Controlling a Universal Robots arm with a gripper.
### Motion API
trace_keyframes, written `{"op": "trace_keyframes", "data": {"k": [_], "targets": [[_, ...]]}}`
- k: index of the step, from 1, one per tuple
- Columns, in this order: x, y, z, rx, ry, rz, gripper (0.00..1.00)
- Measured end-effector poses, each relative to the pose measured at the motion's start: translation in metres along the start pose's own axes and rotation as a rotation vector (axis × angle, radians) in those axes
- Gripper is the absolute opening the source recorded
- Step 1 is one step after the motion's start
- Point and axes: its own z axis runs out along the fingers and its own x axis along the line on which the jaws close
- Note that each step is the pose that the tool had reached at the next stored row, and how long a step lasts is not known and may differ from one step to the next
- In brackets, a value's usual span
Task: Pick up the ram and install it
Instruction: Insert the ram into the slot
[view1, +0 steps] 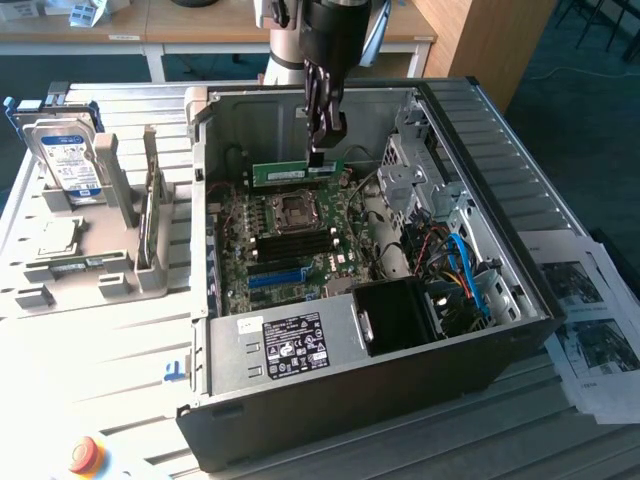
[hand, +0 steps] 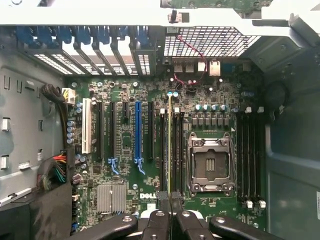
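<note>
In the exterior view the pick-up is done and the install is not. The gripper (view1: 317, 158) hangs inside the open computer case (view1: 240, 365), its fingers pinching the ram (view1: 285, 173) by its upper edge. The stick is held level in the air, above and just beyond the processor socket (view1: 295, 208), and is not seated in any slot.

It looks long, thin and green, with a pale label.

In the wrist view the ram (hand: 169, 145) shows edge-on as a thin yellow-green line. It runs along the black memory slots (hand: 176, 150) just beside the processor socket (hand: 210, 162), between the socket and the blue slot (hand: 137, 132). The gripper (hand: 170, 197) is clamped on its near end.
</note>
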Motion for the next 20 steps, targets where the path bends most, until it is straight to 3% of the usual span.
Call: {"op": "trace_keyframes", "data": {"k": [20], "targets": [[0.0, -0.0006, 0.0125, 0.0, 0.0, 0.0, 0.11]]}}
